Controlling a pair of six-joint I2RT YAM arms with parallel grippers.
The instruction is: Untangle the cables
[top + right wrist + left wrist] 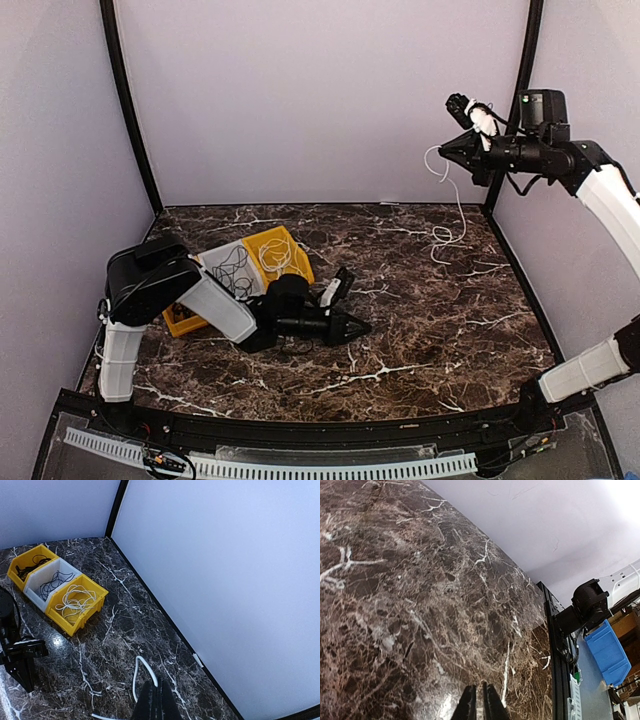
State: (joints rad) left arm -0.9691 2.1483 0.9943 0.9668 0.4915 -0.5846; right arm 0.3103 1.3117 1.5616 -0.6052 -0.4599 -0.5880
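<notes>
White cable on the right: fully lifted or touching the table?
Touching: white cable hangs from the shut right gripper; its lower loops rest on the table.

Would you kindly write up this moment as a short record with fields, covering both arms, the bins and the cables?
Right gripper: raised high, shut on hanging white cable, whose lower end reaches the table
Left gripper: low over the table, shut, nothing visibly held
Far yellow bin: black cable
White bin: thin dark cable
Near yellow bin: coiled white cable

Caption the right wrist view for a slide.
Right gripper holds a white cable above the table, three bins beyond.
</notes>
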